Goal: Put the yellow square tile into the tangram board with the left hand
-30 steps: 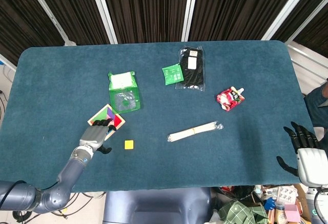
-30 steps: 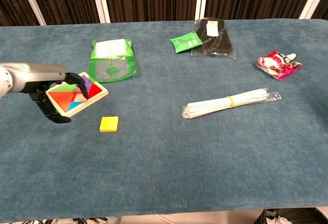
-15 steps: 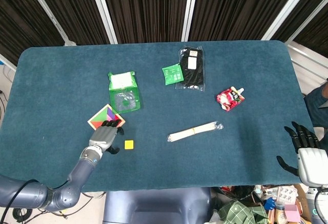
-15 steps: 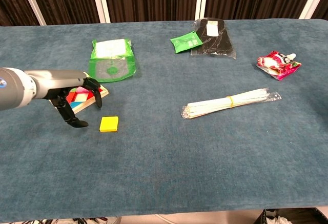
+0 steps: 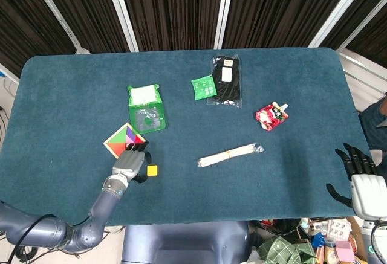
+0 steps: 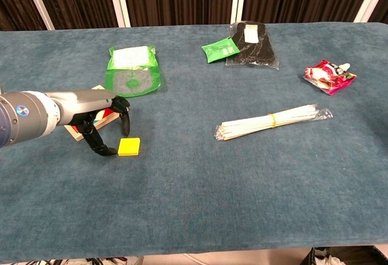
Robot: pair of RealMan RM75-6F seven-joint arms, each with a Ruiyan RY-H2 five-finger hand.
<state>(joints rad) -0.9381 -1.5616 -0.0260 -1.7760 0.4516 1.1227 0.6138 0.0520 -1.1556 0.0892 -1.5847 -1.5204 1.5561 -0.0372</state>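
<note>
The yellow square tile (image 5: 152, 170) (image 6: 128, 147) lies flat on the blue cloth, a little right of and in front of the tangram board (image 5: 123, 139) (image 6: 108, 117). The board holds coloured pieces and is partly hidden by my arm in the chest view. My left hand (image 5: 131, 163) (image 6: 104, 129) hovers just left of the tile, fingers spread and pointing down, holding nothing; one fingertip is close to the tile's left edge. My right hand (image 5: 357, 166) hovers over the table's front right corner, fingers apart, empty.
A green bag (image 5: 145, 108) (image 6: 131, 70) lies behind the board. A bundle of sticks in a wrapper (image 5: 230, 154) (image 6: 274, 120) sits mid-table. A small green packet (image 5: 204, 87), a black pouch (image 5: 225, 80) and a red snack pack (image 5: 271, 116) lie further back and right.
My left hand has moved right, from over the tangram board to just beside the yellow tile. The tile, the board and the right hand have not moved.
</note>
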